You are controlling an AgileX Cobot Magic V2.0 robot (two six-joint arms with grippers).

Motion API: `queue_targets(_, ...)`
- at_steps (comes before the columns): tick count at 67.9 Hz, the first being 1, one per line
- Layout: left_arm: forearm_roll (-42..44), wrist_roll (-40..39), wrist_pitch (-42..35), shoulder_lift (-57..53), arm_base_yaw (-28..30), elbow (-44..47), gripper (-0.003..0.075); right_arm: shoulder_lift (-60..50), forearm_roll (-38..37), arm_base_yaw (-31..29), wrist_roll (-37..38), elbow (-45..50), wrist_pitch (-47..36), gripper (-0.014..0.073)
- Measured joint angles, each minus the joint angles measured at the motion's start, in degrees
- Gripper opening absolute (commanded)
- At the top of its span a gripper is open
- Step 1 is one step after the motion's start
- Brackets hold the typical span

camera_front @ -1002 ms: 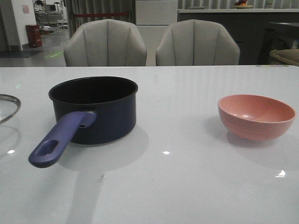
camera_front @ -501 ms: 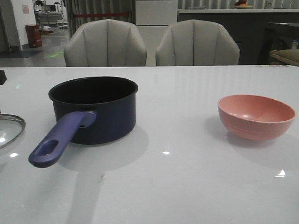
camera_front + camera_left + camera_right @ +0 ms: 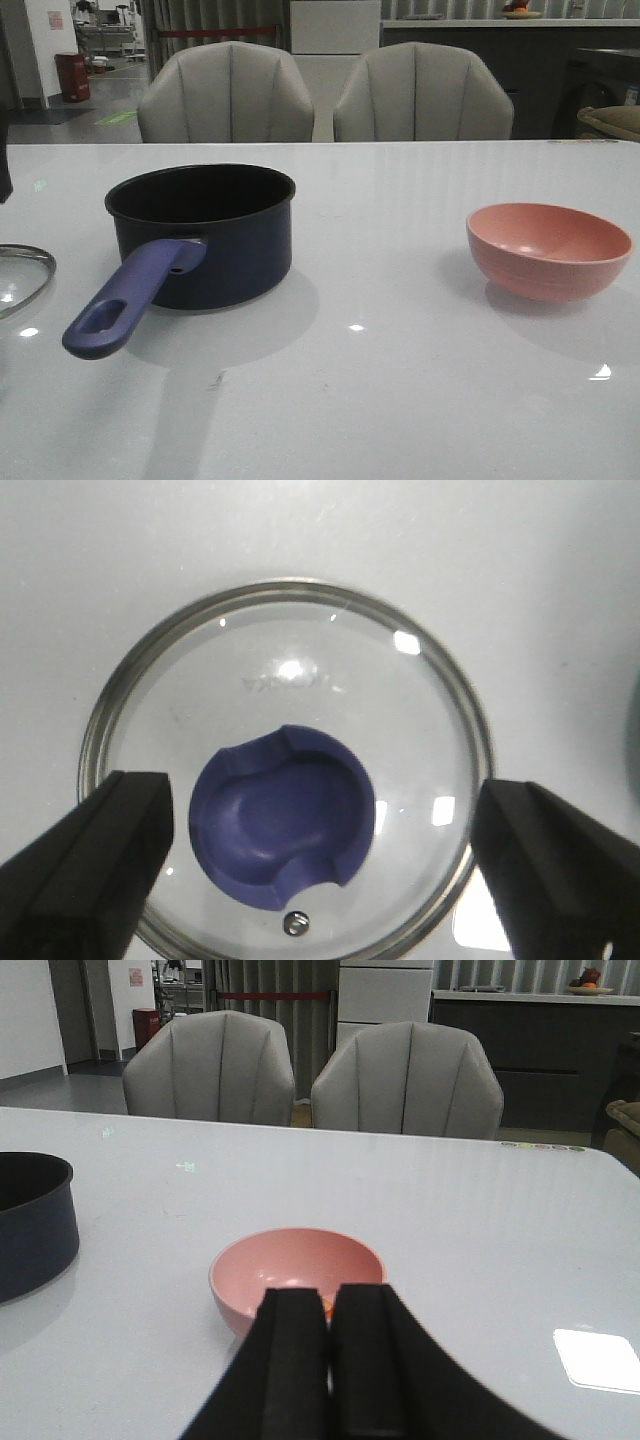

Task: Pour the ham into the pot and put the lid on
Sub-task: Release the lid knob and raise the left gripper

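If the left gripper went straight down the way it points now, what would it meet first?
Probably the lid's blue knob: the open left gripper points down at the lid, fingers either side of it. Height above it is unclear.

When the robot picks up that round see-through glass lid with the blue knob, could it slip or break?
Probably breakable: the round clear glass lid with a silver rim looks like real glass, so a drop could crack it. Its blue flared knob widens at the top, which likely helps the open left gripper hold on. Lying flat on the white table, it should not roll.
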Motion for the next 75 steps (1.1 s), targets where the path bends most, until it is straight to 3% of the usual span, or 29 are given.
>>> queue_targets(20,0.25,1.44,-7.99,-17.38,-2.79,10.66,0.0634,0.0,0.0,0.0,0.0,0.0,0.0,0.0162)
queue_targets(44,-1.06,1.44,-22.85,-34.74,-2.91,27.82,0.0634,0.0,0.0,0.0,0.0,0.0,0.0,0.0162)
queue_targets(75,-1.06,1.44,-27.16,-63.43,-2.91,45.31,0.0634,0.0,0.0,0.0,0.0,0.0,0.0,0.0162)
